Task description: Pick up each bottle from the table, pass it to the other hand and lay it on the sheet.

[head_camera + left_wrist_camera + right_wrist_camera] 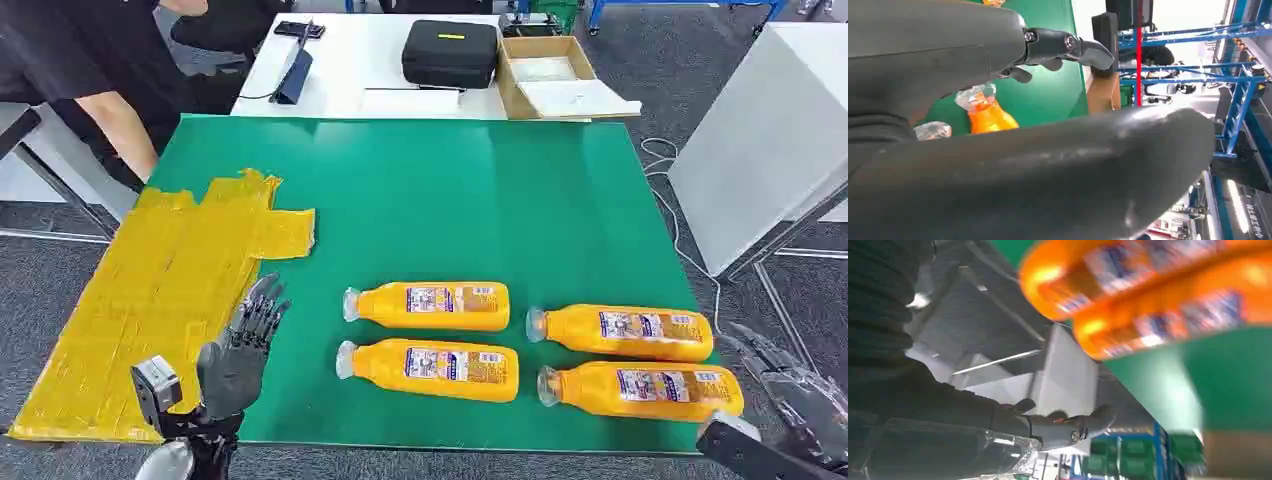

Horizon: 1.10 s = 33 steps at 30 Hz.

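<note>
Four bottles wait on your green counter, none yet on the yellow sheet

Your right hand, fingers spread and empty, hangs just beside the near-right bottle, which lies lengthwise across you; your left hand, equally released, hovers by the sheet

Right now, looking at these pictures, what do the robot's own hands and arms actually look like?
The left hand is dark grey and jointed, with slim black segmented fingers and a shiny silver wrist below it. A small grey box with a dark face sits beside that wrist. The right hand looks similar, dark grey with thin fingers under a clear plastic wrap. Close up, the thumb is thick and smooth, with a round screw at its joint.
</note>
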Available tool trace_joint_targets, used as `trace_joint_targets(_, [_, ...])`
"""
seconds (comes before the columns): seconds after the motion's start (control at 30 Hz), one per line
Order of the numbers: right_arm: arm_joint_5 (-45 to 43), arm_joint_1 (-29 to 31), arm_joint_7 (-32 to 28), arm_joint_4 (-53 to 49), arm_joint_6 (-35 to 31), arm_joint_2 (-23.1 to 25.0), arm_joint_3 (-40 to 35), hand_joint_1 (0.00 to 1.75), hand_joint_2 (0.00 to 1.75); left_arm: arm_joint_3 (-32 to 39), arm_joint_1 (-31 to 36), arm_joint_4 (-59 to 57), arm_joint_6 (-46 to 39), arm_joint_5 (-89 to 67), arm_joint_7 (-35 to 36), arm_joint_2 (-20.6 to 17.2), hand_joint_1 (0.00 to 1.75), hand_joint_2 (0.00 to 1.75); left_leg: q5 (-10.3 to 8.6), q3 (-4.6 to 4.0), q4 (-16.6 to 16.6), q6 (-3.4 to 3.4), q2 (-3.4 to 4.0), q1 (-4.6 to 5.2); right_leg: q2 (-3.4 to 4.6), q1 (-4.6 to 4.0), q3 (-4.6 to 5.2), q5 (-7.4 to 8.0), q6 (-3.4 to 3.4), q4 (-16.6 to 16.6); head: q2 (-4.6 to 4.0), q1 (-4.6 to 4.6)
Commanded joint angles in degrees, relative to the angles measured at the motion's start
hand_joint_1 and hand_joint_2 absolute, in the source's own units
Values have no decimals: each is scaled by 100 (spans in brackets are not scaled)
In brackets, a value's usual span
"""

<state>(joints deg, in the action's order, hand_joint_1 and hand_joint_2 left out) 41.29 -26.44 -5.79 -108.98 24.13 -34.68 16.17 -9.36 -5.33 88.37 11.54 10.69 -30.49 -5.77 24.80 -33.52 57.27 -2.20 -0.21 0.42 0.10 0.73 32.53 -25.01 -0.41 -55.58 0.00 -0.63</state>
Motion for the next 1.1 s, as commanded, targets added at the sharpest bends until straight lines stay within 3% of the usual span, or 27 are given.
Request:
trace_joint_targets(0.03, [476, 643, 396, 1067, -101, -118, -1506, 0, 175, 47, -360, 31, -156, 67, 7, -123, 0, 0, 7, 22, -13, 19, 33, -12, 31, -11, -24, 8, 8, 22, 0, -2])
trace_joint_targets(0.2, [910, 1853, 442, 2118, -249, 315, -2363, 0, 175, 185, -588, 222, -239, 62, -7, -106, 0, 0, 4, 27, -18, 18, 55, -19, 58, -19, -20, 17, 9, 29, 0, -2])
trace_joint_targets(0.63, [1192, 2330, 507, 2607, -209, 746, -2469, 0, 175, 217, -349, 89, -149, 37, 61, -59, 0, 0, -7, 24, -8, 18, 24, -19, 18, -21, -17, 7, 8, 13, 0, -4])
trace_joint_targets(1.1, [1148, 1954, 558, 2515, -74, 670, -2440, 0, 175, 245, -253, -69, -64, 33, 65, -89, 0, 0, -8, 15, -6, 9, 13, -13, 8, -16, -10, 2, 6, 6, 0, -2])
